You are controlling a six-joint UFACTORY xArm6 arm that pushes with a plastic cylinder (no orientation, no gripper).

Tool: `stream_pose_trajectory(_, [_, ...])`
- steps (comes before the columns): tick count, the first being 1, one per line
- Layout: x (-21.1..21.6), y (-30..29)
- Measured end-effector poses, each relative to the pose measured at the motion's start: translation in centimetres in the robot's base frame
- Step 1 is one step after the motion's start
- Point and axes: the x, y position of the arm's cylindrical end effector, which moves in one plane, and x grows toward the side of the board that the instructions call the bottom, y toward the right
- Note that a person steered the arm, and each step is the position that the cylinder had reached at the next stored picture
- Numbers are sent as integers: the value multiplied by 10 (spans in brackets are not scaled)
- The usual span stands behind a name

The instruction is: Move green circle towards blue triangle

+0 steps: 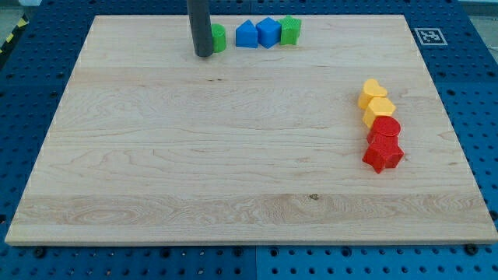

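The green circle sits near the view's top edge of the wooden board, partly hidden behind my rod. My tip rests on the board right at the circle's left side, touching or nearly touching it. The blue triangle lies a short gap to the circle's right. A second blue block stands against the triangle's right side, and a green star-like block is next to that.
Two yellow blocks and two red blocks form a column near the view's right edge. The board's top edge runs just behind the top row.
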Motion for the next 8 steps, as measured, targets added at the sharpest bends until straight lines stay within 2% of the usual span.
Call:
stream_pose_trajectory(1, [0,0])
stream_pose_trajectory(4, [-1,-69])
stream_pose_trajectory(5, [-11,-68])
stream_pose_trajectory(8, [-12,-18])
